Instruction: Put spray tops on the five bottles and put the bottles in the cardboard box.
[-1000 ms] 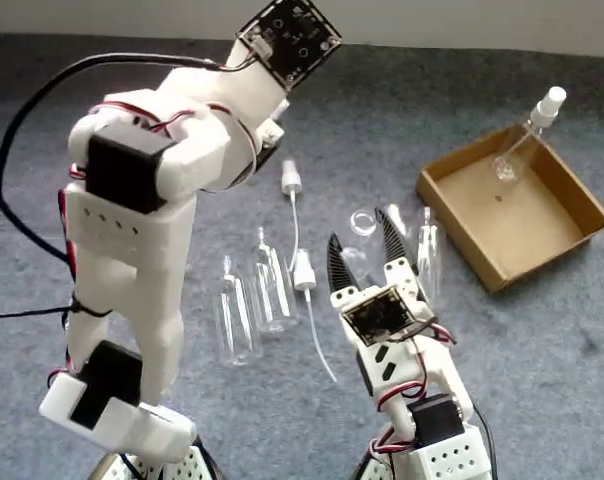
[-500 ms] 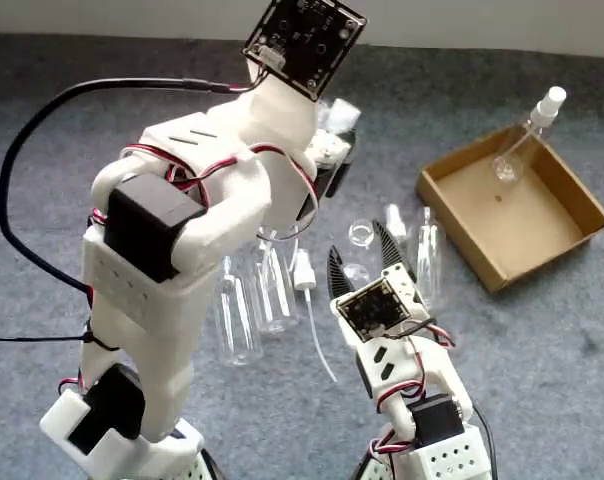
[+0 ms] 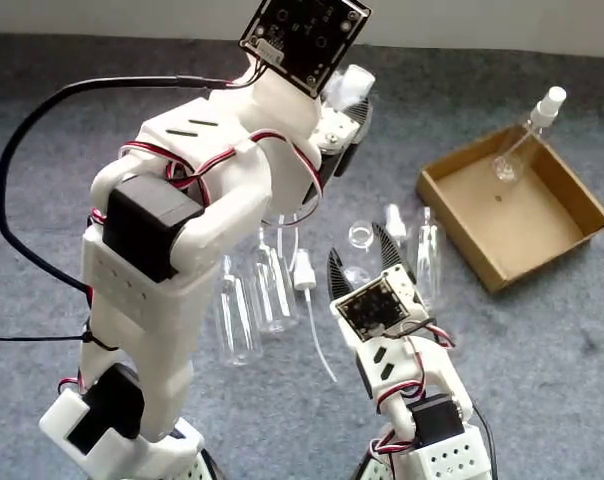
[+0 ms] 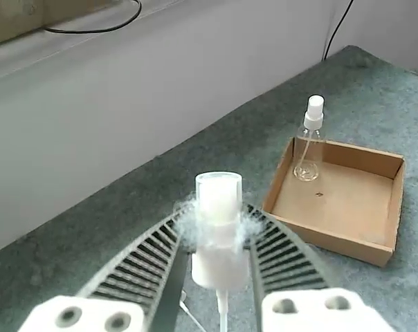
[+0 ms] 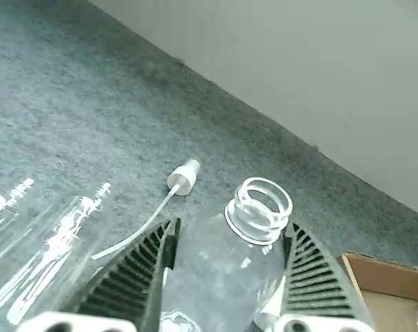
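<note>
Left hand [image 4: 219, 220]: pressing together on a white spray top [image 4: 218, 190], which is sitting upright between the ribbed fingers with its thin tube hanging below; in the high view this hand [image 3: 348, 102] is hovering at the upper centre, above the desk [image 3: 102, 140]. Right hand [image 5: 230, 235]: clamping an open-necked bottle [image 5: 259, 202], clear plastic, with one finger lying against each side of its body; in the high view the hand [image 3: 360, 262] is sitting at lower centre with the bottle's mouth [image 3: 360, 236] pointing toward the top of the frame. Cardboard box [image 3: 527, 215]: lying at the right of the high view, well apart from both hands, and holding one capped bottle [image 3: 527, 135] that is standing in its far corner. Two clear bottles [image 3: 232, 310] [image 3: 272, 285]: lying side by side left of centre. Another clear bottle [image 3: 429, 255]: lying just right of the right hand. Loose spray top [image 3: 304, 272]: lying between the bottle pair and the right hand, its tube trailing toward the bottom edge.
</note>
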